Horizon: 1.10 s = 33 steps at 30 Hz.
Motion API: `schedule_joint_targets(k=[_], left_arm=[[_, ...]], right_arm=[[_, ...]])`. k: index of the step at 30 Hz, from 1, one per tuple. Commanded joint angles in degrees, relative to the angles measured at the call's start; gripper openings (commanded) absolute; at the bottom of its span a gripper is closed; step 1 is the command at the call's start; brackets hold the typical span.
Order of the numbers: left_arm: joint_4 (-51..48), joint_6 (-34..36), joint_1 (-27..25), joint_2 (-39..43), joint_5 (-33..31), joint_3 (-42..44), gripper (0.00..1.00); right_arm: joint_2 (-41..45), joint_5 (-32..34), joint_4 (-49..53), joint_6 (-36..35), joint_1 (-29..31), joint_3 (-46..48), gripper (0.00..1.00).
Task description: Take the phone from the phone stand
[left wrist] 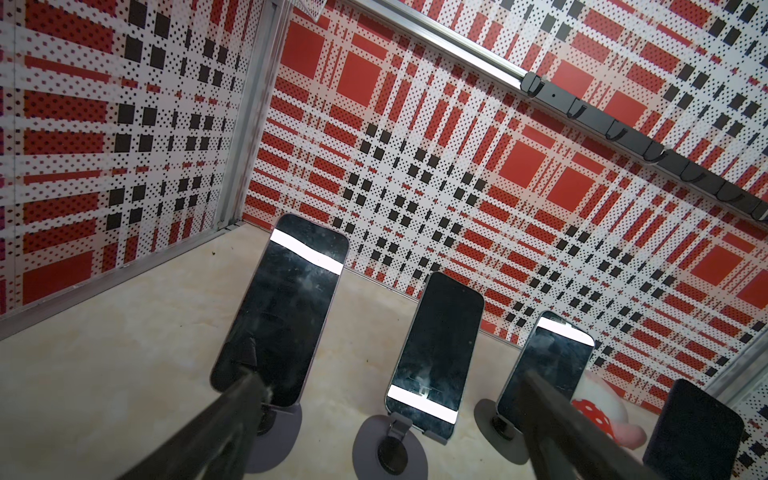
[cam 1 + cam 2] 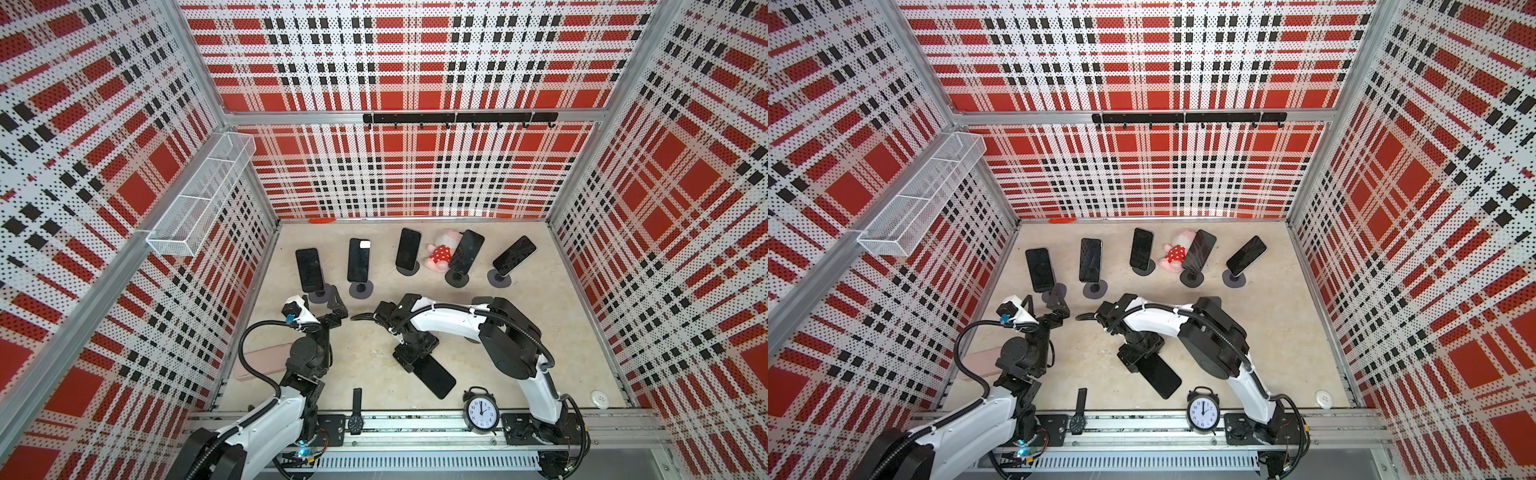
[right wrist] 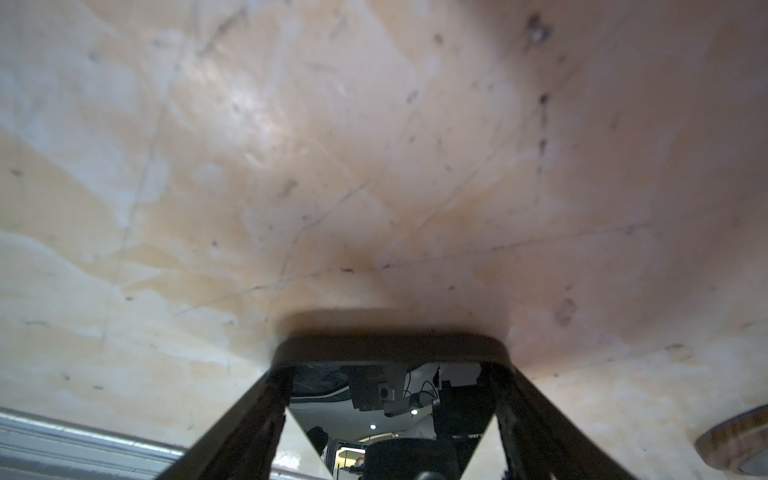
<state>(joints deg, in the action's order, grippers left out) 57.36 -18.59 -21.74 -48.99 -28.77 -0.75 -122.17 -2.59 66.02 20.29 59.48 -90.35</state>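
With left gripper [image 1: 388,376] spread wide, needs right gripper [image 3: 388,368], astride the flat phone [image 2: 434,376] with grip unclear, opened fully before lifting straight off the table [image 2: 365,361].

Along the back of the table [image 2: 573,291], from left to right, the leftmost phone [image 2: 309,269], second phone [image 2: 358,260], third phone [image 2: 408,248], fourth phone [image 2: 466,251] and fifth phone [image 2: 514,255] each rest on a stand [image 2: 360,289], and the plush toy [image 2: 439,254] lies between the third and fourth, partly behind the fourth. My left fingers [image 1: 224,424] hang just in front of the leftmost phone, and the loose phone [image 2: 434,376] lies flat on the table near the middle, its far end between my right fingers [image 3: 253,419]. At the front edge, the wristwatch [image 2: 356,415] lies left of that phone and the alarm clock [image 2: 482,412] stands just right of its near end.
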Motion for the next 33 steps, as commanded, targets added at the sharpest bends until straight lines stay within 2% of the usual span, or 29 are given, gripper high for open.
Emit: schedule_joint_targets(k=[1, 5, 8, 15, 19, 25, 29, 33], left_arm=[[-0.45, 0.75, -0.19, 0.15, -0.19, 1.31, 0.98], [-0.68, 0.86, -0.24, 0.47, -1.42, 1.38, 0.98], [-0.86, 0.91, -0.23, 0.62, -0.81, 1.21, 0.98], [-2.08, 0.66, -0.17, 2.21, -2.24, 0.96, 0.98], [-3.40, -0.69, -0.24, 3.74, -3.44, -0.09, 0.98], [-6.91, -1.54, -0.79, 7.35, -4.07, -2.39, 0.98], [-16.21, -8.51, -1.20, 8.91, -8.87, -7.48, 0.99], [-35.60, -16.21, -1.25, 6.89, -13.20, -18.30, 1.00]], right_arm=[[0.68, -1.43, -4.80, 0.07, -0.24, 1.44, 0.82], [3.08, -1.41, -5.36, 0.17, -0.77, 0.59, 0.85], [5.39, -0.81, -6.79, -0.37, -1.03, 0.67, 0.92], [13.16, -1.24, -11.81, 0.12, -4.32, 1.33, 0.92], [20.16, 0.93, -18.39, 1.06, -7.96, 4.98, 0.92], [32.69, 8.82, -35.94, 0.23, -9.83, 15.37, 0.94], [39.86, 11.74, -47.81, -0.67, -9.83, 22.84, 0.94], [45.25, 15.92, -57.82, -0.95, -9.83, 29.90, 0.96]])
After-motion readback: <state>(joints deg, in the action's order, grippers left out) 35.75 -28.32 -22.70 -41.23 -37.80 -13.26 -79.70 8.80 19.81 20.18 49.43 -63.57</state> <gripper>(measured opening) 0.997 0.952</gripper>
